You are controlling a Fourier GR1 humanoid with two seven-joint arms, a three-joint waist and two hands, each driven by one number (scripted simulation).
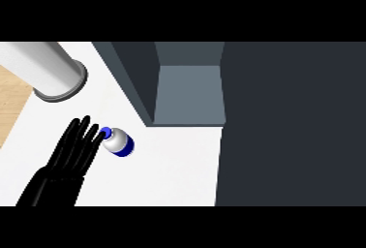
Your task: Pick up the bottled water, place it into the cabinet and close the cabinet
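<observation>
The water bottle (118,143), white with a blue cap and a blue band, stands on the white counter (172,169) left of centre. My left hand (71,152) comes in from the lower left with its fingers straight and pointing up the view. Its fingertips (95,131) lie right beside the bottle's cap, touching or nearly touching it, with nothing curled round the bottle. The cabinet (187,92) is open just behind and to the right of the bottle, showing a grey inner shelf. My right hand shows nowhere.
A wide dark panel (289,121), apparently the cabinet's door, fills the view's right side. A large grey cylinder (46,68) stands at the counter's back left. Wooden floor (10,101) shows past the counter's left edge.
</observation>
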